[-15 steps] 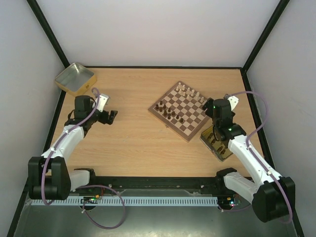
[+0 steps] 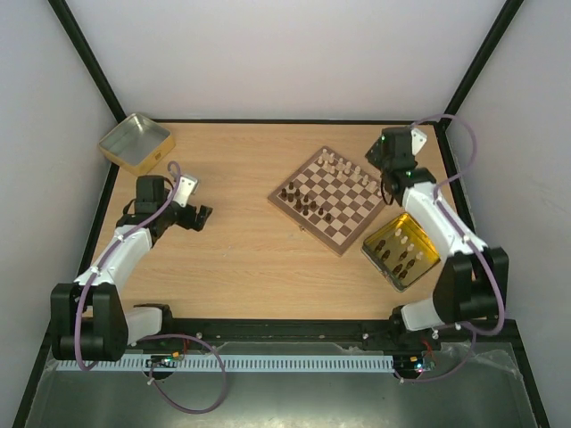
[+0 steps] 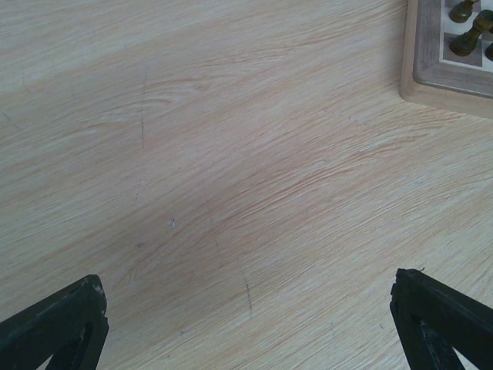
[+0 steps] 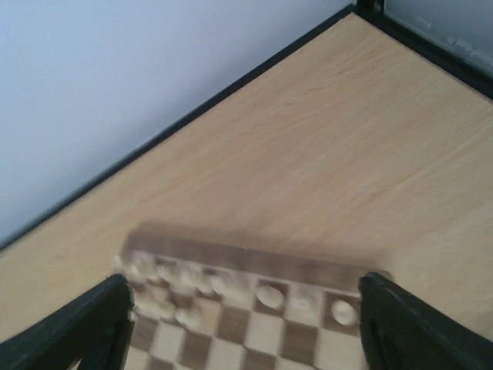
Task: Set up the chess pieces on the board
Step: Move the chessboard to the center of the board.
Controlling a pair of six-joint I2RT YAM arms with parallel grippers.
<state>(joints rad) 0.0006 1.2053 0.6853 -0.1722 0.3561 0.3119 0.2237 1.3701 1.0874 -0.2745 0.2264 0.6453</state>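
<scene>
**Both grippers spread wide, nothing held; board part-filled, more pcs in tin.**

Board (image 2: pixel 337 203) sits right of centre on table (image 2: pixel 241 178), turned diagonal. Chess pieces (image 2: pixel 343 167): cream ones along the far-right edge, a dark cluster by the left corner. More sit in the gold tin (image 2: pixel 382 235) just beside the board's near-right side; upright or lying, can't tell. Right gripper (image 4: pixel 245 324) hangs beyond the board's far-right edge, jaws wide apart, empty; wrist view blurred. Left gripper (image 3: pixel 246 324) is over bare table, well apart from the board, jaws wide apart, empty. Handling est.: pcs tiny, light, stiff turned wood; smooth finish prob. slippery, narrow bases tip easily. Best hold: pinch across the waist below the head, coming from above, keeping clear of neighbours in the tight rows.
</scene>
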